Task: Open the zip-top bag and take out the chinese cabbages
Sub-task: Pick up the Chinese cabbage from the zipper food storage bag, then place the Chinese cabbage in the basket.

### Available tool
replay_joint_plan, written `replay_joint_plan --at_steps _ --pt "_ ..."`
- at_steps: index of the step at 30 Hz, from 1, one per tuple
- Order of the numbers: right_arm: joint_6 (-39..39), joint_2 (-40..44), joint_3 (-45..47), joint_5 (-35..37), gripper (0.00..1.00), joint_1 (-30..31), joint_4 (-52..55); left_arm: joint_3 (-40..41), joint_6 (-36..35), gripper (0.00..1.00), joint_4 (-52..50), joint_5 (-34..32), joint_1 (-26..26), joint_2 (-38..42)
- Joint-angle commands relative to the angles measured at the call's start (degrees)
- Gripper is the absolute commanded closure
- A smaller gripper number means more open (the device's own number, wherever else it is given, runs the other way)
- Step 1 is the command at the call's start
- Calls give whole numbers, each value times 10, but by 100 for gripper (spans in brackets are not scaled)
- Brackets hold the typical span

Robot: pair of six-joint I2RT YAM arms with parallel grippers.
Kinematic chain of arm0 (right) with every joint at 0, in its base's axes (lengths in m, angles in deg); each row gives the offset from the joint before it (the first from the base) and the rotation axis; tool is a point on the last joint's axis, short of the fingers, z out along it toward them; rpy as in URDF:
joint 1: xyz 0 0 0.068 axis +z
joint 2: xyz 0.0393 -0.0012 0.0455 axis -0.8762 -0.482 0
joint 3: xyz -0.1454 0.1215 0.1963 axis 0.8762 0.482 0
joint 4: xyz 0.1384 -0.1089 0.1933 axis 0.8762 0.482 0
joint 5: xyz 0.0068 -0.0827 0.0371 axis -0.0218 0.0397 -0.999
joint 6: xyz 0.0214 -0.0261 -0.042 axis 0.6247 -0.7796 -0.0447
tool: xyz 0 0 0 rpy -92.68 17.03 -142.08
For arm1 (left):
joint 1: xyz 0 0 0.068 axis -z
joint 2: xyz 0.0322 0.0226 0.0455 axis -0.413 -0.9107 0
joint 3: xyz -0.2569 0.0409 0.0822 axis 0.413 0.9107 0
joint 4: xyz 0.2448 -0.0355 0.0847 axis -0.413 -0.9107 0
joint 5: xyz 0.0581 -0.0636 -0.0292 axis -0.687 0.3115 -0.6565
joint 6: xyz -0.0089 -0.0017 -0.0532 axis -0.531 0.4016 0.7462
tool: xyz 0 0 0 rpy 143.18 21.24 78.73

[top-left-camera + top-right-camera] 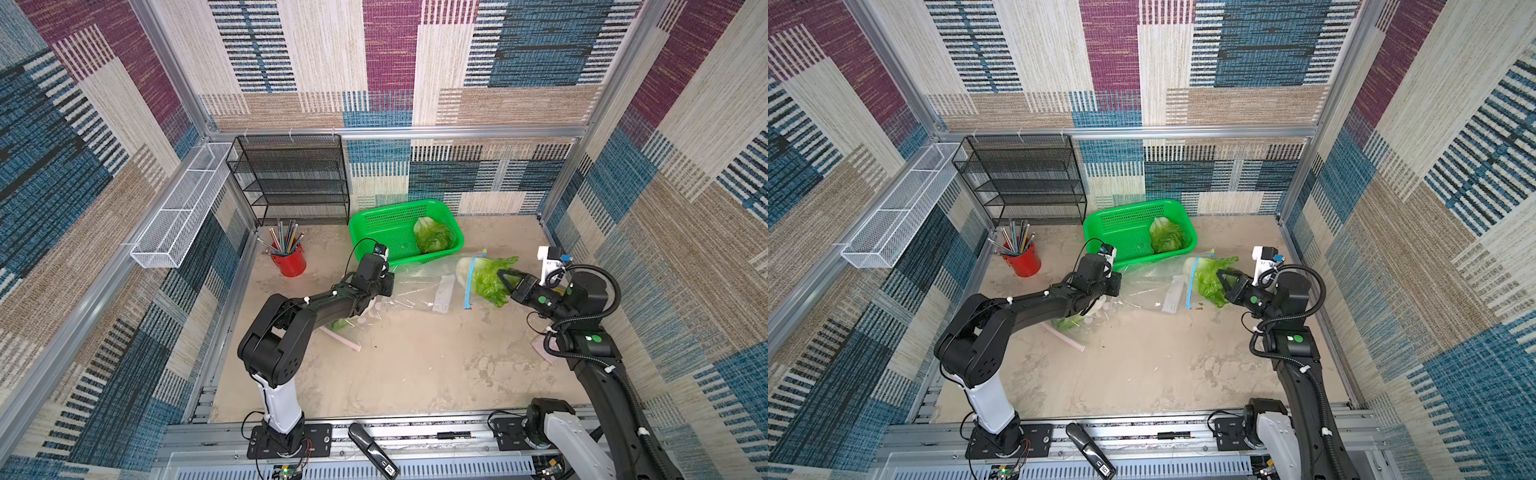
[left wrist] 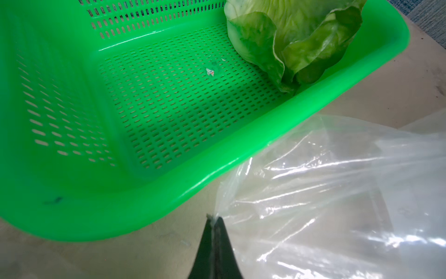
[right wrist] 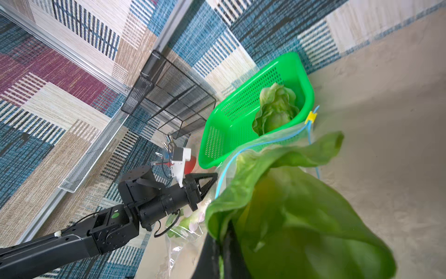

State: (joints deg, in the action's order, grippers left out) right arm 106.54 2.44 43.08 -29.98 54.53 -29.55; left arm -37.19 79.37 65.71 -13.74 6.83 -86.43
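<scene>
A clear zip-top bag (image 1: 419, 286) is seen stretched across the tabletop (image 1: 415, 365), just beside a green basket (image 1: 386, 226). One corner of its film is pinched between the pressed-together tips of the left pincer (image 2: 213, 218). At the blue-zippered mouth, one chinese cabbage (image 1: 488, 280) is gripped by its leaves in the right pincer (image 1: 501, 275), its white base seen inside the bag. A second cabbage (image 1: 432, 235) is pictured lying in the basket. A third head (image 1: 338, 324) is glimpsed under the left arm, wrapped in plastic.
</scene>
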Motion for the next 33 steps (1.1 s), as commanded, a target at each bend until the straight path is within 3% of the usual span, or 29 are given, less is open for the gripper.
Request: replay_joint_plan --at_steps 1,17,30,31,33 --pt "-44 4 -52 13 100 -13 54 -14 11 100 -21 -27 5 -2" --pt "-90 -18 -260 59 100 -27 104 -120 49 100 -92 -83 69 -61" --pt "36 -51 -111 33 100 -25 -181 -269 139 100 -103 -20 116 -152" --pt "41 -57 -104 38 100 -23 -198 -276 141 98 -103 -13 116 -156" --pt "43 -71 -95 53 100 -12 -222 -282 140 80 -101 -1 116 -157"
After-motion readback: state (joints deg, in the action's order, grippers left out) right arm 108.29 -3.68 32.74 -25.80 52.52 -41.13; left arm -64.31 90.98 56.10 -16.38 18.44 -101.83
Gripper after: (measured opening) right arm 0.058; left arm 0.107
